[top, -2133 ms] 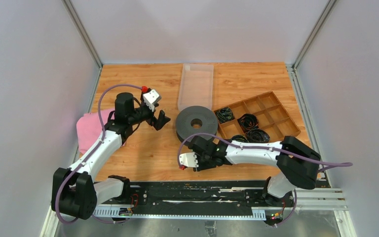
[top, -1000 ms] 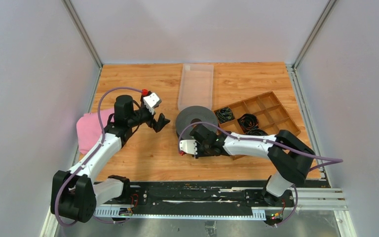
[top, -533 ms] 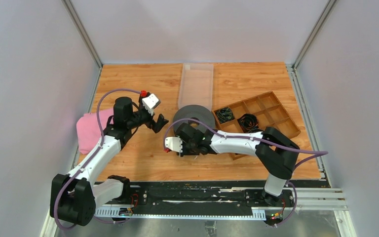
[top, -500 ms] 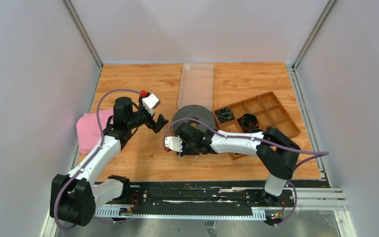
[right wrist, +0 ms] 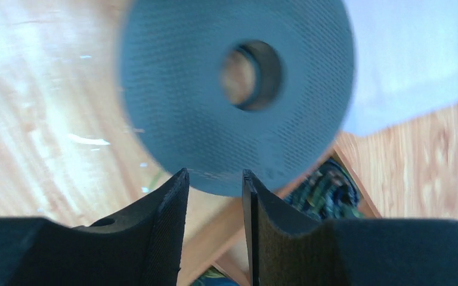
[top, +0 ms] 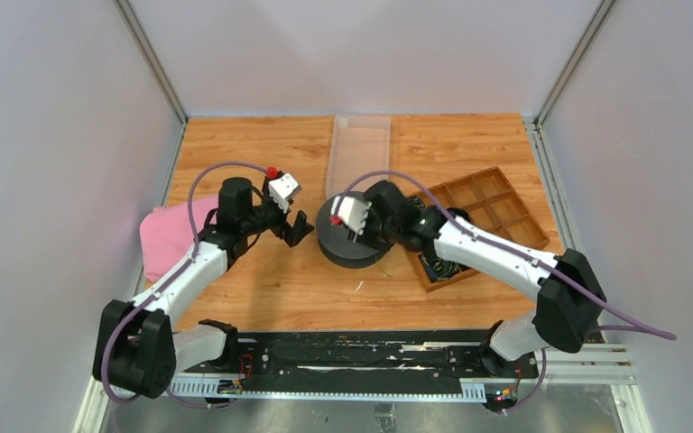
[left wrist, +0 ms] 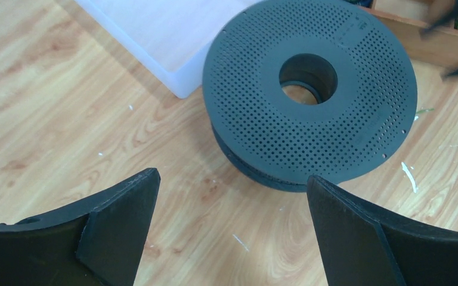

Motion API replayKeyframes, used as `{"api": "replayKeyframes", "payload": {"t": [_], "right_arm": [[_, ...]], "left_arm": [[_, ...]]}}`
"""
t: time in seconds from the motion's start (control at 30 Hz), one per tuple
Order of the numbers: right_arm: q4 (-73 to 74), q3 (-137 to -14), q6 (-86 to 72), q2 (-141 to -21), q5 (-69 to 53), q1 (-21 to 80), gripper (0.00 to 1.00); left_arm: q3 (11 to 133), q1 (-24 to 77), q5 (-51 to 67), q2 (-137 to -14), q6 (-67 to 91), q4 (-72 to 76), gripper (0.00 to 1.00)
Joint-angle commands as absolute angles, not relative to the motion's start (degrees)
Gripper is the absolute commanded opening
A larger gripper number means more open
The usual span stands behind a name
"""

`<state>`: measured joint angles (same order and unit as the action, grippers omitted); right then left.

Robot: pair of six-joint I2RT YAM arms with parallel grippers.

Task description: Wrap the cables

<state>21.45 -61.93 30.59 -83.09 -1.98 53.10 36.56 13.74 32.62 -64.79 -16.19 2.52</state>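
Beside the spool [right wrist: 185, 107], a green cable [right wrist: 154, 177] lies outside the right jaws.

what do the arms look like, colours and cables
Both the left arm and right arm have white links with black joints and bases. A purple cable loops along each. Each wrist carries a white camera block with a red tip. The jaws are black, matte wedges.

Matt grey perforated plastic spool [left wrist: 358, 113], smooth varnished wooden table [left wrist: 48, 119], frosted plastic bin [top: 358, 149], soft pink cloth [top: 164, 239].
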Motion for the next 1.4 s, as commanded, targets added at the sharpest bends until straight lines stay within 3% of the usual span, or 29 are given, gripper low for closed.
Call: {"api": "replayKeyframes", "payload": {"t": [0.0, 0.37, 0.7, 1.1, 1.37], "right_arm": [[27.50, -67.13, 22.76, -86.12, -4.61, 43.47, 0.39], [30.18, -74.48, 15.97, -95.86, -11.92, 31.28, 0.43], [31.66, -81.15, 10.89, -102.81, -18.17, 28.90, 0.55], [33.57, -80.52, 10.14, -104.62, -16.45, 28.85, 0.55], [34.24, -81.68, 9.00, -107.86, -18.11, 29.02, 0.52]], "left_arm": [[39.71, 16.12, 30.68, -68.91, -13.24, 2.98, 0.98], [46.06, 18.91, 28.34, -80.85, -2.65, 2.84, 0.98], [47.49, 19.52, 24.68, -84.44, 0.97, -0.61, 0.98], [51.22, 19.60, 26.02, -88.62, 1.95, -2.70, 0.99], [51.06, 19.73, 32.35, -89.27, -1.09, -6.19, 0.91]]}}
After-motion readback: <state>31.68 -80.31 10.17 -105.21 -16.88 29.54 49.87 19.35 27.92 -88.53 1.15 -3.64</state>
